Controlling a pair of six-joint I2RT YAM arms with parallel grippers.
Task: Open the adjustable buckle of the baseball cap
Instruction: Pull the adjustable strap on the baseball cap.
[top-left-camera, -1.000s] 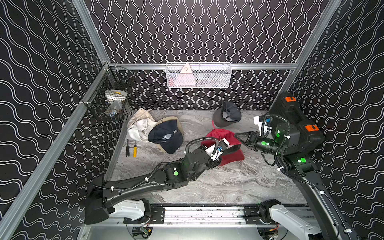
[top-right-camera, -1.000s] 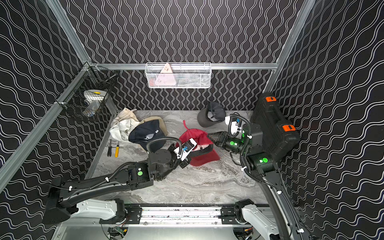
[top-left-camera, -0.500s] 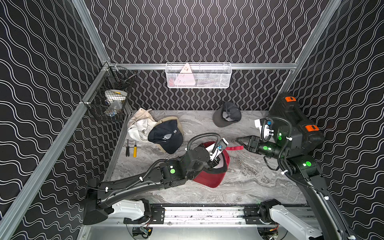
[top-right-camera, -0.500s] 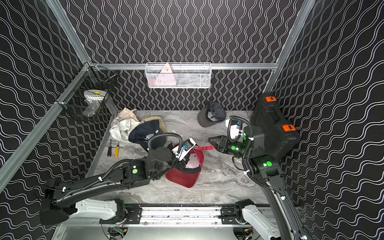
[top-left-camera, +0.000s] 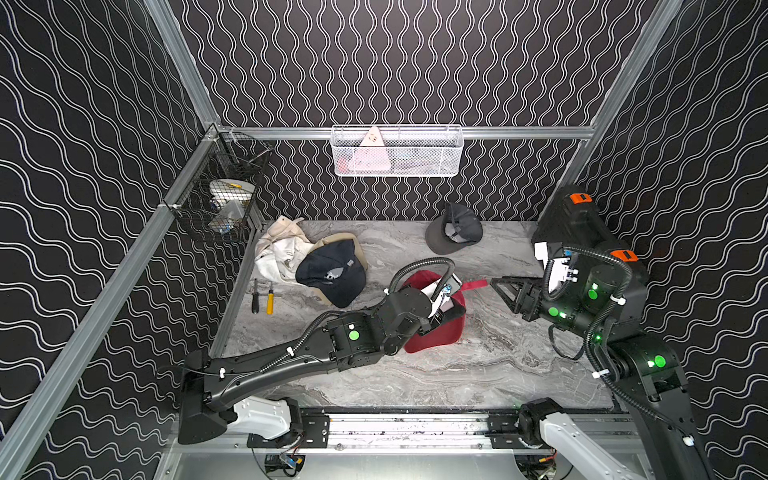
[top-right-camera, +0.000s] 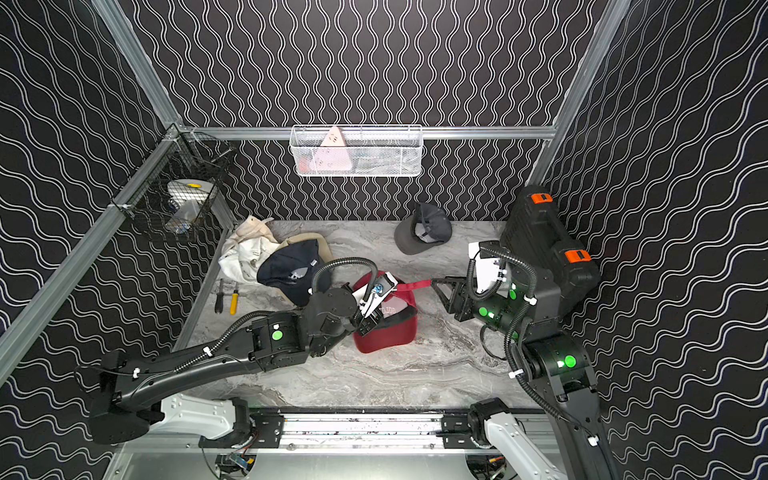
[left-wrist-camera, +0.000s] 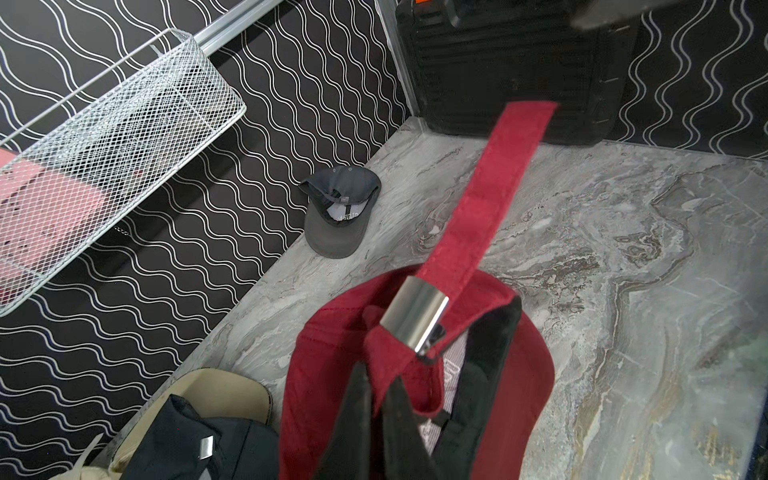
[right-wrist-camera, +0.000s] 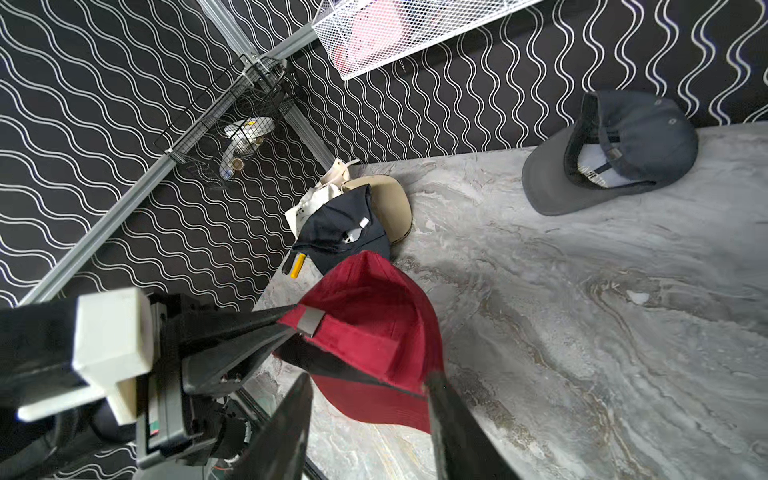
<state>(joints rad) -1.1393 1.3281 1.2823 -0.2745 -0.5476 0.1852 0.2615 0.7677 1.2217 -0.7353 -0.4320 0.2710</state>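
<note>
Left tool (left-wrist-camera: 376, 376) pinches the soft red cloth cap (top-left-camera: 440, 332) beside its shiny metal buckle (left-wrist-camera: 415, 318).
Right tool (right-wrist-camera: 370, 376) is spread and empty; grab the floppy red strap (left-wrist-camera: 490, 195) just ahead.

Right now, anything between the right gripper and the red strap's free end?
Nothing visible. The strap end points at the open right gripper, close to one fingertip. The left gripper holds the strap behind the buckle.

The matte-black jointed left arm (top-left-camera: 291, 365) and right arm (top-left-camera: 648, 374) wear round green lights (top-left-camera: 353, 335), ribbed black cable conduits (top-left-camera: 419, 265) with white zip ties (top-left-camera: 597, 374), tapered black fingers (top-left-camera: 503, 286); white bases (top-left-camera: 259, 415) at six o'clock.
</note>
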